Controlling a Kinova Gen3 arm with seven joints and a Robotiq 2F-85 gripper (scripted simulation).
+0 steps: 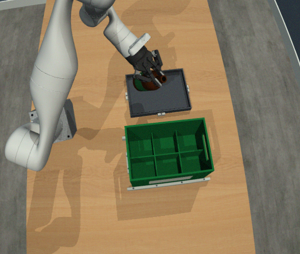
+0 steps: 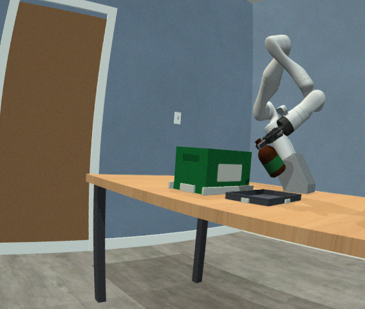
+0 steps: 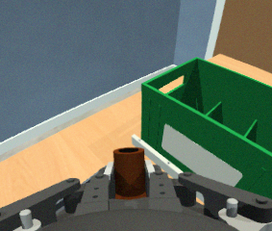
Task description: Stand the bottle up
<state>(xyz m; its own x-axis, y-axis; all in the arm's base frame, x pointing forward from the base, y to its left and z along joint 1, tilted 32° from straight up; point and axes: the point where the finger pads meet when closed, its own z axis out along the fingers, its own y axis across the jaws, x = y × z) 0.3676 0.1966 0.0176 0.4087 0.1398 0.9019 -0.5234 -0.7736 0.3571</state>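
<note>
— Bottle (image 1: 150, 83) (image 2: 271, 161) (image 3: 129, 173)?
— Brown, green-banded; tilted, neck uppermost, held in the hand (image 1: 159, 78) (image 2: 259, 145) (image 3: 129, 179) above the tray (image 1: 162, 101) (image 2: 268, 202).
— Crate (image 1: 169, 174) (image 2: 208, 171) (image 3: 203, 130)?
— Green, six-compartmented, upright on the surface (image 1: 171, 232) (image 2: 136, 186) (image 3: 78, 144) beside the dark, flat tray.

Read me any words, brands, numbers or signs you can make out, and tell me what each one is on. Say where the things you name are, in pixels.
There are none to read.
The pale panel on the green crate (image 1: 171, 179) (image 2: 192, 169) (image 3: 152, 111) shows no lettering.
The green band on the brown bottle (image 1: 152, 85) (image 2: 268, 154) (image 3: 129, 175) shows no legible print.
No text can be made out on the dark tray (image 1: 161, 101) (image 2: 268, 201) either.
</note>
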